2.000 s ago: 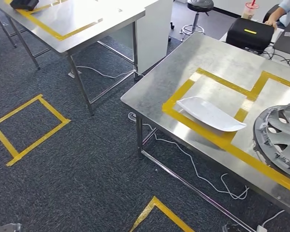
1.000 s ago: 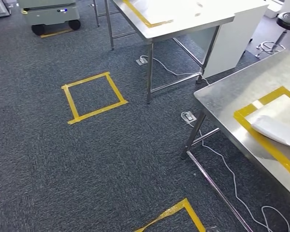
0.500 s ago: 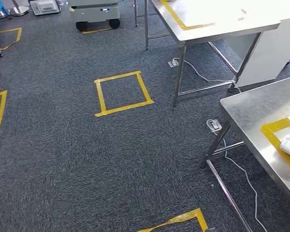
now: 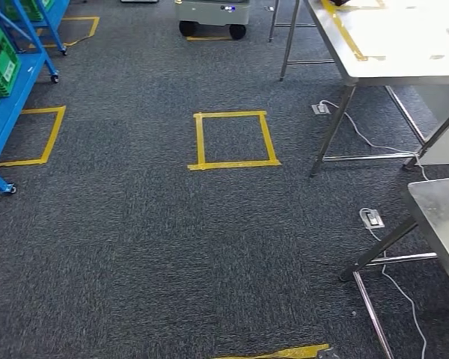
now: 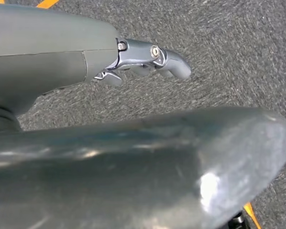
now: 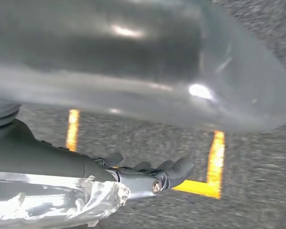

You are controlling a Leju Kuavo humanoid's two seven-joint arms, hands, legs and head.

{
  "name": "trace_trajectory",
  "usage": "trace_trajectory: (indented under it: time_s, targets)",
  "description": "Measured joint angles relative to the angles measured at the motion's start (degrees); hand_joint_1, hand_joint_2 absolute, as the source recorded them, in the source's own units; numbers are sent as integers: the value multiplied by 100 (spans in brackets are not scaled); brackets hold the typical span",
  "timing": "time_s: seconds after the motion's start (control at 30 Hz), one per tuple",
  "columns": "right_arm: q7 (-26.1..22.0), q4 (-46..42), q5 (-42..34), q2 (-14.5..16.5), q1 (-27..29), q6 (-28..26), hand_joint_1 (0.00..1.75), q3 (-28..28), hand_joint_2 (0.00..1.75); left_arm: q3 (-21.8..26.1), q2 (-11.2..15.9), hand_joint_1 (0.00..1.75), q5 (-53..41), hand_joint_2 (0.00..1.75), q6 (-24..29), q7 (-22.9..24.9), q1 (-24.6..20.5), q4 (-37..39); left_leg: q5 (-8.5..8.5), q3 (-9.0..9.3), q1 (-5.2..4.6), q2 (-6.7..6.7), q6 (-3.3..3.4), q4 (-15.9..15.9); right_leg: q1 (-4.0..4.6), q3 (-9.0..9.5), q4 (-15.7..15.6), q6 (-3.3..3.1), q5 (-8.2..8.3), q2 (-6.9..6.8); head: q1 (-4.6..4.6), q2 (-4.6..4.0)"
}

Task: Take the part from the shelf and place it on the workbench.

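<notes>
Hanging over grey carpet [image 4: 154, 247]: left robot hand [image 5: 148, 59] and right robot hand [image 6: 152, 174], fingers stretching apart, holding nothing; blue shelf [image 4: 7, 97] standing far left.

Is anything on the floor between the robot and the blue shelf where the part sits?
Nothing visible blocks it. Open carpet with flat yellow tape squares lies before the blue shelf. The wheeled cart and steel tables stand off to the side. Both hands hang empty: left hand, right hand.
</notes>
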Motion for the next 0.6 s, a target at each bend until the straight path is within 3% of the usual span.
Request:
trace_trajectory:
  time_s: [0.03,0.07,0.1,0.13,0.2,0.27,0.33,0.4,0.47,0.5,0.53,0.57,0.6]
  targets:
    - [264,-180,100,-83,-63,48,0,48,0,27,36,0,114,0,-60,86,-95,59,8,-7,-16,-76,13,1,7,-190,343,-12,-99,41,5,0]
    - [528,-337,310,-153,-173,227,0,124,0,64,110,0,409,0,-179,358,-270,128,20,-14,-30,-149,21,3,13,-308,497,-33,-73,59,9,0]
    - [738,-423,597,-191,-338,541,0,199,0,69,248,0,922,0,-303,862,-587,241,43,-28,-38,-238,24,4,20,-323,413,-61,82,76,9,0]
    - [898,-439,918,-190,-538,916,0,252,0,7,442,0,1567,0,-387,1488,-1050,400,75,-50,-35,-350,16,9,27,-237,111,-92,330,118,11,0]
    - [1126,-380,1491,-98,-917,1560,0,224,0,-400,927,0,2961,0,-340,2617,-2092,789,133,-118,-16,-600,-37,37,23,36,-655,-125,769,337,41,0]
    - [1295,-352,1948,34,-1159,1912,0,67,0,-1031,1386,0,4174,0,-161,3100,-2757,1011,173,-172,-8,-745,-116,47,21,186,-1015,-148,923,485,58,0]
    - [1421,-355,2294,147,-1247,2131,0,-128,0,-1691,1773,0,5229,0,31,3344,-2940,1053,227,-188,-6,-809,-199,3,31,197,-1036,-212,966,425,46,0]
    - [1530,-375,2530,232,-1243,2288,0,-333,0,-2379,2083,0,6086,0,205,3524,-2875,1056,155,-263,-15,-606,-251,97,21,191,-1085,-301,1025,324,28,0]
    - [1623,-402,2706,296,-1237,2404,0,-520,0,-3035,2311,0,6718,0,352,3628,-2788,1051,-162,-552,-22,-228,-284,632,22,179,-1130,-362,1059,191,2,0]
    - [1656,-412,2776,322,-1237,2444,0,-596,0,-3303,2399,0,6931,0,412,3660,-2762,1048,-347,-758,-18,-114,-306,1029,31,169,-1135,-374,1059,119,-8,0]
    - [1676,-412,2829,345,-1236,2478,0,-655,0,-3543,2488,0,7103,0,466,3683,-2738,1046,-476,-950,-11,-64,-327,1395,36,163,-1135,-380,1053,37,-9,0]
    - [1684,-411,2874,366,-1234,2506,0,-703,0,-3749,2575,0,7235,0,515,3700,-2706,1045,-504,-1065,-5,-44,-343,1611,37,164,-1135,-383,1043,-44,-11,0]
    - [1665,-408,2910,388,-1230,2530,0,-743,0,-3930,2663,0,7341,0,559,3700,-2668,1044,-425,-1078,2,-29,-355,1618,35,169,-1135,-379,1030,-123,-11,0]
